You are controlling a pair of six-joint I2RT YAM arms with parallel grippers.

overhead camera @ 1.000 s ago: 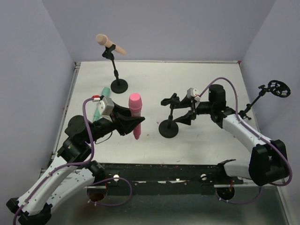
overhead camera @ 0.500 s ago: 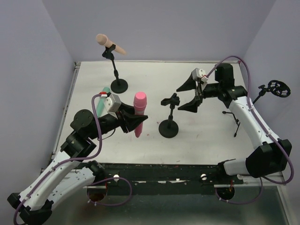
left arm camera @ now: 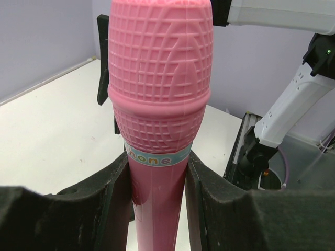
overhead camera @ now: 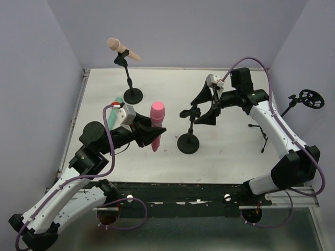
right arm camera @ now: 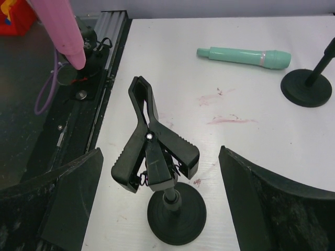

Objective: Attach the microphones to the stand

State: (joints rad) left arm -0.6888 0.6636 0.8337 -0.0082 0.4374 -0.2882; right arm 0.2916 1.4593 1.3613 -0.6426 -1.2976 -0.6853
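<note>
My left gripper (overhead camera: 149,137) is shut on the pink microphone (overhead camera: 156,124) and holds it upright above the table, head up; in the left wrist view the fingers (left arm camera: 118,201) clamp its handle (left arm camera: 157,193) just below the head. The empty clip stand (overhead camera: 189,137) stands right of it. My right gripper (overhead camera: 205,107) is open and hovers just right of the stand's clip (overhead camera: 189,112); the clip (right arm camera: 152,149) sits between its spread fingers (right arm camera: 259,198). The peach-tan microphone (overhead camera: 121,48) sits clipped in the back-left stand (overhead camera: 133,95). The mint green microphone (right arm camera: 243,56) lies flat on the table.
In the top view the mint microphone (overhead camera: 115,104) is partly hidden behind my left arm. A third black stand (overhead camera: 272,125) with a round ring head (overhead camera: 310,99) stands at the right edge. The table's near edge has a black rail (overhead camera: 183,191).
My right gripper rose beside the clip stand, staying open. My left gripper held the pink microphone almost still.
</note>
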